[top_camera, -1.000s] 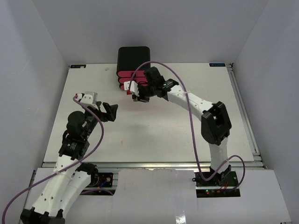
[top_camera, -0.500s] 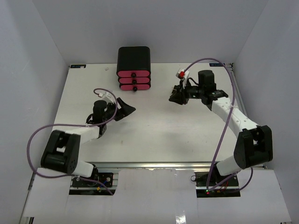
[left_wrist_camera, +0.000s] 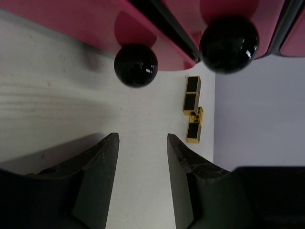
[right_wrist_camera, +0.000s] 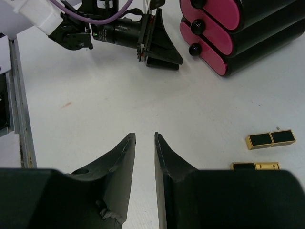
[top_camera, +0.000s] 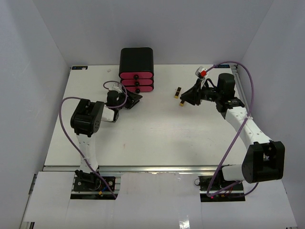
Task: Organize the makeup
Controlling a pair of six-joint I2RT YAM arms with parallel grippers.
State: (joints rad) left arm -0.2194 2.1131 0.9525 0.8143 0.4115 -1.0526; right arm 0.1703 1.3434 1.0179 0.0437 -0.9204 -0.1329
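Note:
Two black-and-gold lipsticks lie on the white table to the right of the box, one [top_camera: 177, 92] behind the other [top_camera: 182, 103]. They also show in the left wrist view [left_wrist_camera: 192, 95] [left_wrist_camera: 194, 125] and the right wrist view [right_wrist_camera: 270, 139] [right_wrist_camera: 255, 166]. My left gripper [top_camera: 135, 99] [left_wrist_camera: 142, 137] is open and empty, pointing at the lower drawer knobs [left_wrist_camera: 136, 65]. My right gripper [top_camera: 184, 99] [right_wrist_camera: 144, 135] is empty with a narrow gap between its jaws, held high above the table. The tube, pump bottle, palette and compact are out of view.
A black box with three pink drawers [top_camera: 137, 71] [right_wrist_camera: 238, 24] stands at the back middle of the table, drawers facing forward and shut. The left gripper shows in the right wrist view [right_wrist_camera: 159, 45]. White walls enclose the table on three sides.

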